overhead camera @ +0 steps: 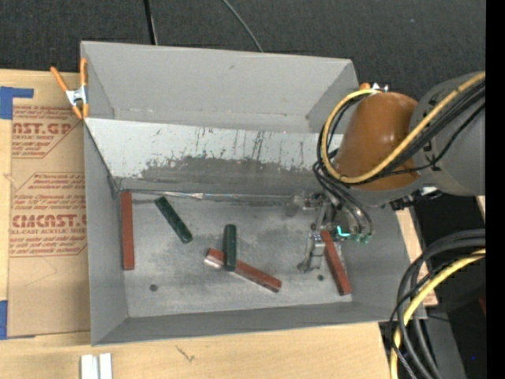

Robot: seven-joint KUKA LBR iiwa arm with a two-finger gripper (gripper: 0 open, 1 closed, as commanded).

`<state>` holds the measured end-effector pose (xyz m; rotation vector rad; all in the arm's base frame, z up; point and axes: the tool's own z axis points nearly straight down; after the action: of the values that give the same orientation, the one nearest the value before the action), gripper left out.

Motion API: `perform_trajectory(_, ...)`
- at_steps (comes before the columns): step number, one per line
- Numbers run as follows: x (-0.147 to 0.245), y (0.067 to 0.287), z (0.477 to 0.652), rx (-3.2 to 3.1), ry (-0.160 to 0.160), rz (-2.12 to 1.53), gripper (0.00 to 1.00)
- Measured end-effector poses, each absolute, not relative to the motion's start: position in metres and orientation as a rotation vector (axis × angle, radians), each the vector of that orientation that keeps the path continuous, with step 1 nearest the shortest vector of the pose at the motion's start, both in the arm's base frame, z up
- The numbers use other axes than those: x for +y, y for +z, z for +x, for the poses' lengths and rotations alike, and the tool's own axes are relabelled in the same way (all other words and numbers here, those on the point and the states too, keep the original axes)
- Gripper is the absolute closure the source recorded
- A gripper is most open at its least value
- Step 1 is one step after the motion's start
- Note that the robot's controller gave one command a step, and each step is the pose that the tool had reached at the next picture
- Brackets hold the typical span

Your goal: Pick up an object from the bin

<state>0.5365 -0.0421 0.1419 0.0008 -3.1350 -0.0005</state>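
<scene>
The end effector (319, 247) is at the right side of the bin (213, 93), over the upper end of a red-brown stick (341, 275) lying along the right wall; whether it is open or closed cannot be told.

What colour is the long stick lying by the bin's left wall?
The stick is reddish brown, seen in the camera view.
</scene>
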Motion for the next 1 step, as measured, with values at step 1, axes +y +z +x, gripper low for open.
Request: perform_trajectory(1, -0.0421, 0.1458, 0.5385, -3.142, 0.000, 0.002, 0.00)
